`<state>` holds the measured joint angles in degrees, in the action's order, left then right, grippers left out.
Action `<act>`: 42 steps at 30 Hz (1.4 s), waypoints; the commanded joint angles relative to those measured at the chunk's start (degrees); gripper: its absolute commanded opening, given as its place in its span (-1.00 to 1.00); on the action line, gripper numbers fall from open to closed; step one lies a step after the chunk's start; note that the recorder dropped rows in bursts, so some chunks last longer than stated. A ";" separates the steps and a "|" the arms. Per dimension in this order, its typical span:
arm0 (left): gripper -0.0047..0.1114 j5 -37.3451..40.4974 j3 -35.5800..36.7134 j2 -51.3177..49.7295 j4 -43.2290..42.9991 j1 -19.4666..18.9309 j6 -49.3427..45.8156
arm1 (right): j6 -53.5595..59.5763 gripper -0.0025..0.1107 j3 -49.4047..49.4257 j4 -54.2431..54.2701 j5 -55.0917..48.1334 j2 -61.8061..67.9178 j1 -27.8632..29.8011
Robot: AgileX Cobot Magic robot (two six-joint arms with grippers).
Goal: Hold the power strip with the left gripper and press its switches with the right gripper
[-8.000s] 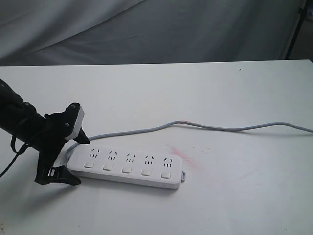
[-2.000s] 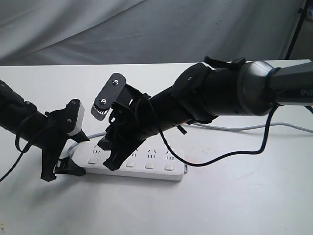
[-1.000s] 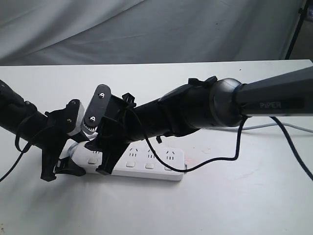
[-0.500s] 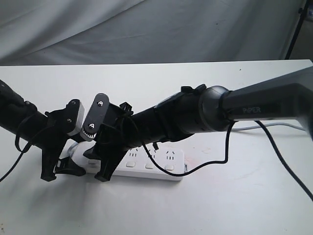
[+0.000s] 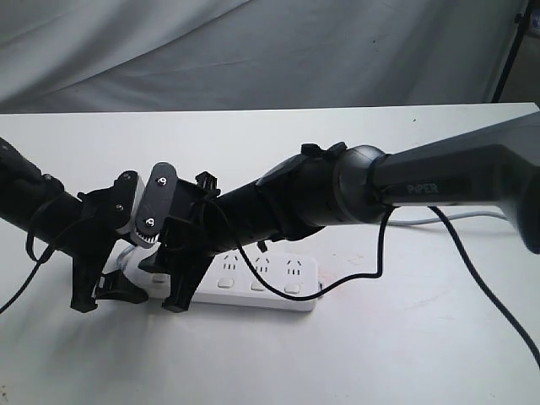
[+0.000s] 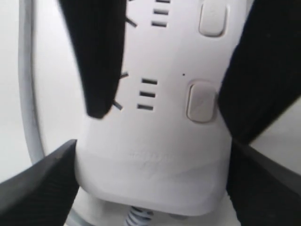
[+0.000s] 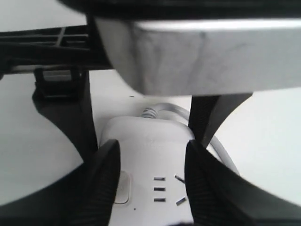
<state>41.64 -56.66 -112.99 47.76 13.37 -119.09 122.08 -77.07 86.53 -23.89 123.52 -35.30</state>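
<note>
**Exterior:** the power strip lies flat on the table, left of centre. My left gripper is at its left end, one finger on each side. My right gripper reaches across with its tips down on the strip, just beside the left one, and hides the sockets nearest that end. Three switches show uncovered further along.

**Left wrist:** my fingers sit against both long edges at the cord end, so the left is clamped on the strip. The cord runs out alongside. The right's two fingers come in spread, one over the socket side and one at the button-side edge. The end switch lies in the gap between them with no tip on it.

**Right wrist:** the jaws are apart and the strip's rounded end shows between the fingers. The end switch is just beside one finger and partly hidden.

**Step:** I judge the hold made and the pressing at its start, lining up on the end switch. I can't tell whether any switch is in or out.

**Next:** shift the right across the strip's width until one tip sits over the button, or bring the jaws together to make one blunt tip. Then push straight down. It's tight next to the left's fingers, so keep moves small. After that, step along the row away from the left.
</note>
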 commanded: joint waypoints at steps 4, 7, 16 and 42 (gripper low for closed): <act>0.15 -0.30 -0.36 0.33 1.38 0.31 0.18 | 0.65 -0.23 -0.31 -2.24 1.68 0.10 -0.17; 0.15 -0.30 -0.36 0.33 1.38 0.31 0.18 | 0.65 -0.23 -0.31 -2.55 2.23 0.79 -0.17; 0.15 -0.30 -0.36 0.33 1.38 0.31 0.18 | 0.65 -0.23 -0.31 -2.55 2.26 2.27 -0.30; 0.15 -0.30 -0.36 0.33 1.38 0.31 0.13 | 0.65 -0.23 -0.31 -6.67 3.67 2.84 -0.30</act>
<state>41.21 -56.66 -112.99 47.76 13.37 -119.20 122.08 -77.61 81.51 -21.43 125.86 -35.30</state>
